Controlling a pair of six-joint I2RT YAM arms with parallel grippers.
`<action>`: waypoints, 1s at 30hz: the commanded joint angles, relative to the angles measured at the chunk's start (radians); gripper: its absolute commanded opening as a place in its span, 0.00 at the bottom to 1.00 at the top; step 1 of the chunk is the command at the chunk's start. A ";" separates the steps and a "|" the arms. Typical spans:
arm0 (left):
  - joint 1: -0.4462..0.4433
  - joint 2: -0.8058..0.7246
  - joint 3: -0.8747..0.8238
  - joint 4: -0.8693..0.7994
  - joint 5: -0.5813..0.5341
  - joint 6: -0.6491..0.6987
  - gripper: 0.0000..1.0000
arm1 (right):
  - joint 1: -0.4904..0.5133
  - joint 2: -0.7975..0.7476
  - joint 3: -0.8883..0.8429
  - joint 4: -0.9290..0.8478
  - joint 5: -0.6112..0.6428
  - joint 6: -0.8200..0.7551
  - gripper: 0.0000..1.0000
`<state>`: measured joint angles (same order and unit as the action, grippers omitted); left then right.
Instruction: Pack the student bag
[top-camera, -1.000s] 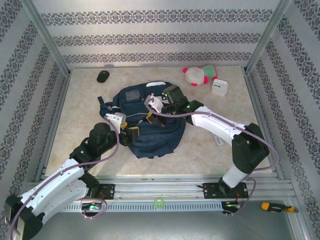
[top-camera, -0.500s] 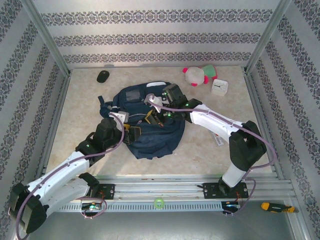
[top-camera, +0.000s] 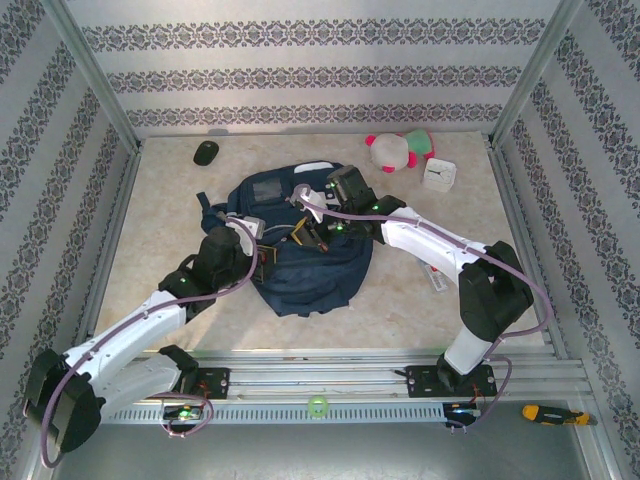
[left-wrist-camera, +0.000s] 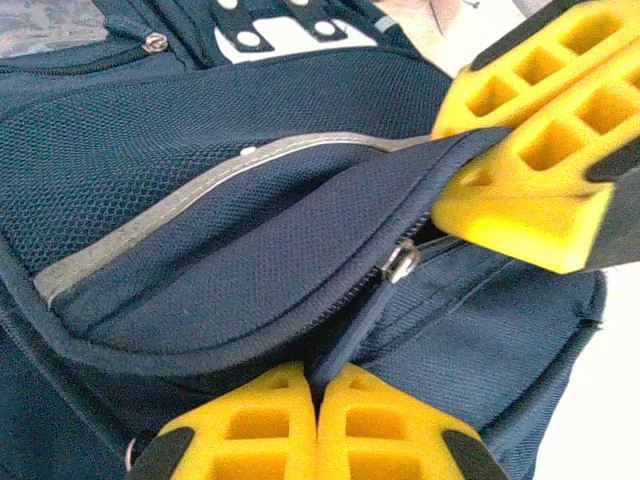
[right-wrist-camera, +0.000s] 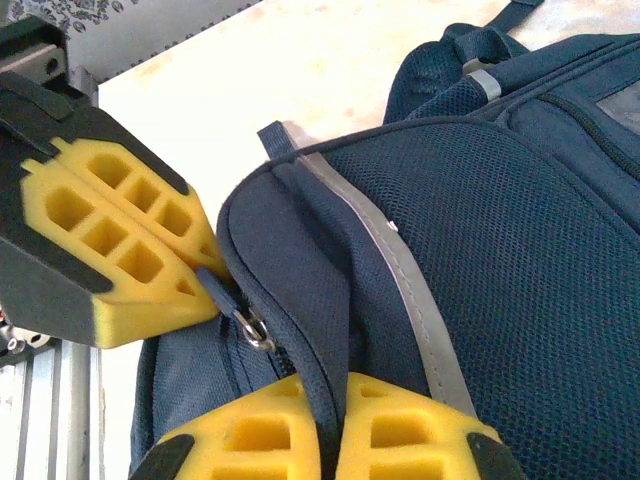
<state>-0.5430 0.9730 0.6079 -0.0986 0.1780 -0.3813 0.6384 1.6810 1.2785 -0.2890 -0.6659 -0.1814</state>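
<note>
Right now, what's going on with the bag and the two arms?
Both arms are at the navy student bag. The left gripper is shut on the zipper pull tab, and the right gripper is shut on the bag's fabric edge beside the zipper. The plush toy and the white clock lie on the table beyond it.

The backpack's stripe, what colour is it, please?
The stripe is light grey, clearest in the right wrist view.

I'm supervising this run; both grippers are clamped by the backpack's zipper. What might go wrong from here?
The left gripper pinches only the thin zipper pull tab at its fingertips; it may slip out. The right gripper holds just a seam edge of the student bag close by; the two grippers could collide.
</note>
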 joint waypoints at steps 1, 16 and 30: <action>-0.002 -0.067 -0.016 0.006 -0.026 0.015 0.00 | -0.003 -0.028 0.037 0.054 -0.072 0.006 0.00; 0.053 -0.154 -0.019 -0.224 -0.262 0.001 0.00 | -0.048 -0.108 -0.007 0.042 -0.139 -0.055 0.00; 0.097 -0.202 -0.070 -0.027 0.023 0.089 0.45 | -0.062 -0.115 -0.021 0.049 -0.162 -0.055 0.00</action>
<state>-0.4557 0.7998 0.5613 -0.2577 0.0425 -0.3454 0.5781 1.5993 1.2457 -0.3069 -0.7429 -0.2390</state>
